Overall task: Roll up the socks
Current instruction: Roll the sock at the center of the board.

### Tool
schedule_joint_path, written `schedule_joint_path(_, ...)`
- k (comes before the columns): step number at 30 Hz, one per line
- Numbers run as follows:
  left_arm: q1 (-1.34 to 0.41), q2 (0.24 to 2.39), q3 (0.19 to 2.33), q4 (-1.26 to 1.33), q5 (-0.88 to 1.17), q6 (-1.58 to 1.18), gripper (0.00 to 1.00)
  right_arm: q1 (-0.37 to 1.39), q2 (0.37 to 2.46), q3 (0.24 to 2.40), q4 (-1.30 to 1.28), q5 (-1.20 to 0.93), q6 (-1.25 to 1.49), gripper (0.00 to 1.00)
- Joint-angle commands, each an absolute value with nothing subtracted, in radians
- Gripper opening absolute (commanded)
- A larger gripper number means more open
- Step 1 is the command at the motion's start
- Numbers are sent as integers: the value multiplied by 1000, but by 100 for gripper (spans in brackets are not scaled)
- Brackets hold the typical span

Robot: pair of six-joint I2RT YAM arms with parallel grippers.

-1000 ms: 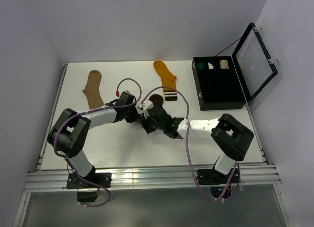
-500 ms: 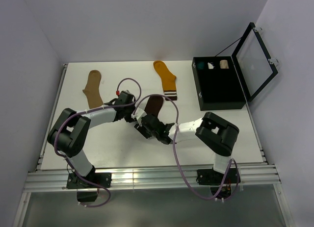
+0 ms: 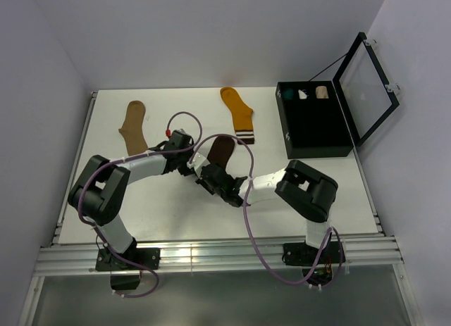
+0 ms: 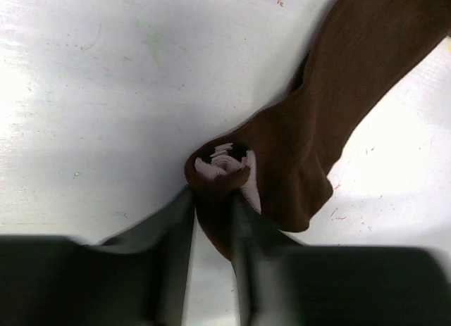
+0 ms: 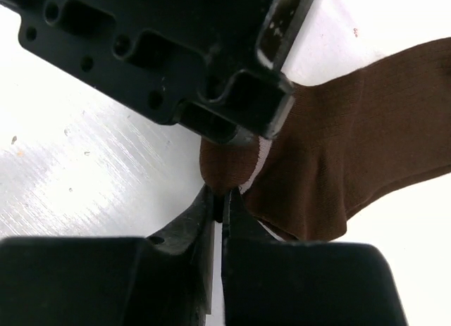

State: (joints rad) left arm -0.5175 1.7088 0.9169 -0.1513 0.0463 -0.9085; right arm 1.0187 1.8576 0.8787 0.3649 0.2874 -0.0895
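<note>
The dark brown sock (image 3: 221, 149) lies mid-table, its white-striped cuff end rolled into a small roll (image 4: 224, 164). My left gripper (image 3: 192, 167) (image 4: 210, 212) is shut on that roll, one finger on each side. My right gripper (image 3: 206, 177) (image 5: 220, 201) comes at the roll (image 5: 225, 170) from the opposite side. Its jaws are shut, pinching the roll's lower edge at their very tips. The left gripper's black body (image 5: 176, 51) fills the top of the right wrist view. The tan sock (image 3: 132, 127) lies flat at the far left, the mustard-orange sock (image 3: 238, 113) at the far middle.
A black box (image 3: 316, 144) with its clear lid (image 3: 366, 86) standing open sits at the right. It holds teal (image 3: 287, 94), white (image 3: 302, 94) and cream (image 3: 322, 92) bundles. Purple cables loop over both arms near the sock.
My right arm swung in to the left toward the roll and its jaws closed from wide to shut on the roll's edge. The left gripper stayed on the roll.
</note>
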Motion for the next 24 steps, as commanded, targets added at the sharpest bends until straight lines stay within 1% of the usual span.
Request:
schedule_joint_path(1,-523,1704,897,-210,40,-894,36,1016,1878,882,388,247,-52,0)
schedule_joint_path(2,-523,1695,896,-209,32,-897,40,1014,1862,877,385,232,-42,0)
schedule_joint_path(3,-523,1677,891,-203,28,-903,48,1009,1855,874,379,212,-16,0)
schedule_joint_path(5,-523,1654,885,-195,20,-911,57,988,1827,868,356,143,-2,0)
schedule_joint_path(6,-522,1629,878,-189,11,-922,64,979,1816,862,345,120,44,0)
schedule_joint_path(7,-522,1617,873,-184,8,-928,67,960,1796,859,341,57,58,0)
schedule_joint_path(9,-515,1582,852,-170,5,-948,73,936,1776,850,330,5,96,0)
schedule_joint_path(10,-511,1569,841,-155,5,-959,73,911,1758,841,330,-87,110,0)
schedule_joint_path(11,-505,1546,830,-146,6,-980,73,898,1752,836,330,-122,123,0)
schedule_joint_path(16,-468,1465,738,-77,9,-1038,81,810,1755,819,356,-365,228,0)
schedule_joint_path(17,-468,1444,729,-57,8,-1049,81,795,1762,816,368,-453,274,0)
schedule_joint_path(20,-466,1425,693,-28,20,-1060,82,727,1811,813,425,-578,366,0)
schedule_joint_path(21,-468,1425,692,-23,24,-1063,81,697,1825,815,455,-648,391,0)
schedule_joint_path(24,-468,1440,681,-9,49,-1069,79,645,1885,819,515,-760,478,0)
